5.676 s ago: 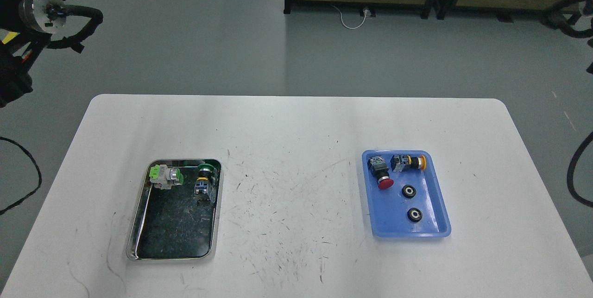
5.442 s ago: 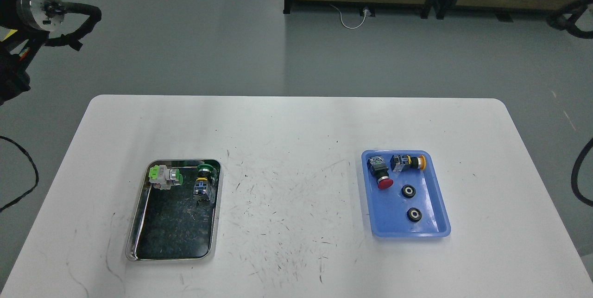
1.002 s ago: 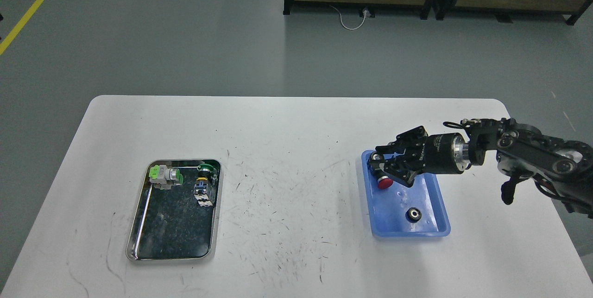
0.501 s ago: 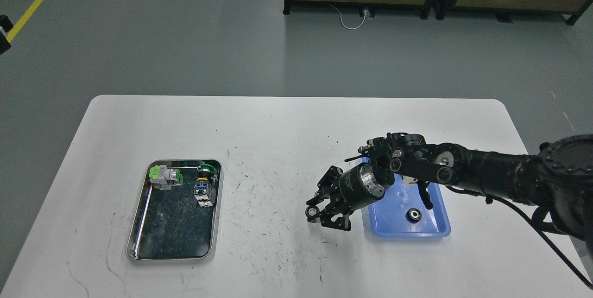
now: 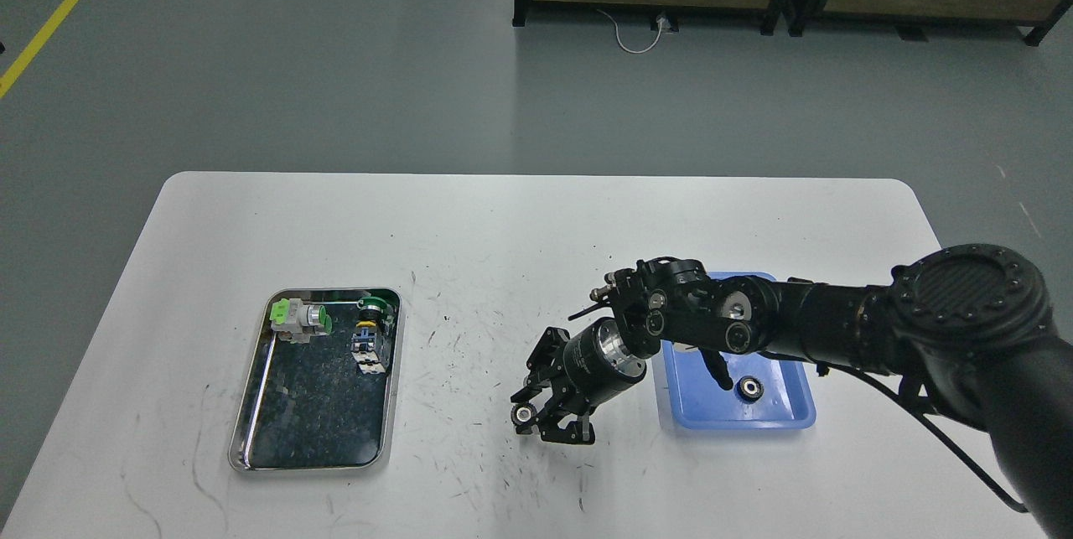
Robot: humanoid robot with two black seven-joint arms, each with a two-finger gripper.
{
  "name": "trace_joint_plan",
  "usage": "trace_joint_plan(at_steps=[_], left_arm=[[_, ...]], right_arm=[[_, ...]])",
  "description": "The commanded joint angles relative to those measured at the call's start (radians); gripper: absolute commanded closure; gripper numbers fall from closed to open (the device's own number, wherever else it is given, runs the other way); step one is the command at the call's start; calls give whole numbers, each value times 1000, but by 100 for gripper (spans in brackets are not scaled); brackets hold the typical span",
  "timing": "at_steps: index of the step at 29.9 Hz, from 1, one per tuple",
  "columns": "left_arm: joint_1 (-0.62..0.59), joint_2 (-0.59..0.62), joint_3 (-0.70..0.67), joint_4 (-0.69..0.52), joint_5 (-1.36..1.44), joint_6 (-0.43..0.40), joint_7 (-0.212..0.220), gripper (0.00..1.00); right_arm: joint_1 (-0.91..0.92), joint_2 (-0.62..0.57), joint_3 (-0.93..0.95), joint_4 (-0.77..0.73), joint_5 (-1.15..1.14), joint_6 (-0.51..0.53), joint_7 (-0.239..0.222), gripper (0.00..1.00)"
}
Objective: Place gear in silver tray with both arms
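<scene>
Over the middle of the white table (image 5: 520,220), our right gripper (image 5: 541,422) hangs low, its fingers clamped on a small black gear (image 5: 523,415). It sits between the two trays, with the blue tray (image 5: 796,413) just behind our wrist, one more gear (image 5: 749,389) lying inside. Well off to the left waits the silver tray (image 5: 251,405), two switch parts at its far end. Our left arm is out of sight.
</scene>
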Motion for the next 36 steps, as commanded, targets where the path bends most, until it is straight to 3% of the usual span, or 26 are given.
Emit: trace_joint_plan(at_steps=[1,4,7,15,22,26,36], left_arm=[[1,9,0,-1,0,-3,-2,2],[1,18,1,-1,-2,-11,-5,2],[3,29,1,-1,-3,-24,-5,1],[4,38,11,-55,2,-58,-13,2],[0,16,12,-259,202,-144,-18,2],[4,-69,40,-352,371,-153,-10,2],[-11,-353,253,-360,520,-141,1,2]], right_arm=[[-3,31,2,-35,2,0,11,62],[-9,31,9,-50,11,0,17,40],[-9,31,13,-60,14,0,45,32],[-8,22,82,-72,25,0,52,30],[-2,-191,275,-112,77,0,39,30],[-17,-357,398,-110,92,0,40,30],[-17,-619,639,-113,173,0,42,27]])
